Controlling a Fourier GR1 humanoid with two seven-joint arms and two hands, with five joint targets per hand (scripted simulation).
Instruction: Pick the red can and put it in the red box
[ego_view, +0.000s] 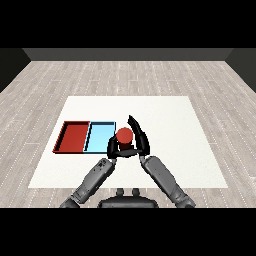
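The red can (124, 135) is upright just right of the light blue tray's right edge, near the table's middle. My right hand (142, 141) wraps it from the right: the fingers arch up behind and over it and the thumb crosses below its front. My left hand (111, 148) sits close against the can's lower left side with relaxed fingers and does not hold it. The hands hide the can's lower part, so I cannot tell whether it rests on the table. The red tray (66, 137) lies at the left and holds nothing.
The light blue tray (99, 137) lies between the red tray and the can, touching the red tray's right side. The white table (170, 130) extends to the right and behind the hands. A wooden floor surrounds the table.
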